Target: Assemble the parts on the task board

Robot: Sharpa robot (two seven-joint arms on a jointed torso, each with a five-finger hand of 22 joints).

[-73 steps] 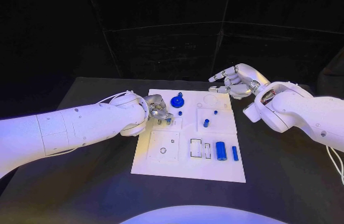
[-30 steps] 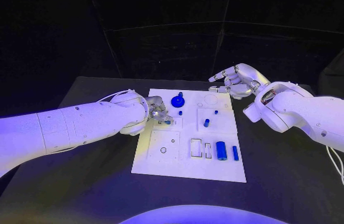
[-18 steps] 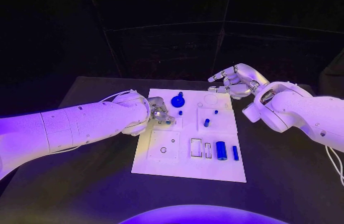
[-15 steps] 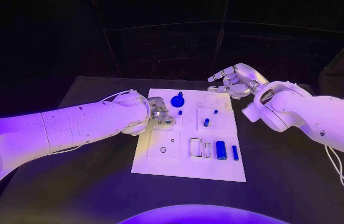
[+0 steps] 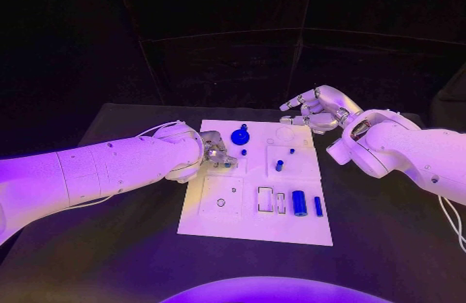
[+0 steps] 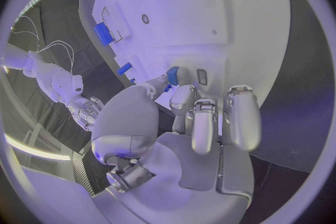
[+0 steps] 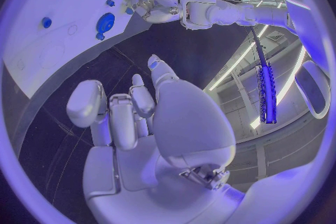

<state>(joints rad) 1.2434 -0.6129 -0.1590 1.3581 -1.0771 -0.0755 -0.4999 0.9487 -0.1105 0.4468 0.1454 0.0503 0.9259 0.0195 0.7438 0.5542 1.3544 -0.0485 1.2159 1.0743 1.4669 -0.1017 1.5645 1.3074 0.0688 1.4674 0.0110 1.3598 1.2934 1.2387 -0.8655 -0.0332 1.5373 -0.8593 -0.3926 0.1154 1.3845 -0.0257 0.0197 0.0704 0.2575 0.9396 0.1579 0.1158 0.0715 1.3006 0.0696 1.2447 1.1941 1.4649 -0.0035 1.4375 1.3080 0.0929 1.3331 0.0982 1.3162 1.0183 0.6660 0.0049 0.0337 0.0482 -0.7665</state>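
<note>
Task board (image 5: 254, 212): white plate, centre of black worktop (image 5: 126, 249). Left hand (image 5: 217, 150): at board's left edge, fingers (image 6: 183, 98) pinching a small blue part (image 6: 172, 74). Right hand (image 5: 318, 110): beyond board's far right corner, fingers apart, holding nothing.

— Furniture?
— One black table (image 5: 116, 249), matte top.
— Walls?
— Dark panels (image 5: 233, 60) behind the table, thin pale seams crossing them.
— Light?
— Long bright ceiling strips (image 7: 241, 59); violet wash overall.
</note>
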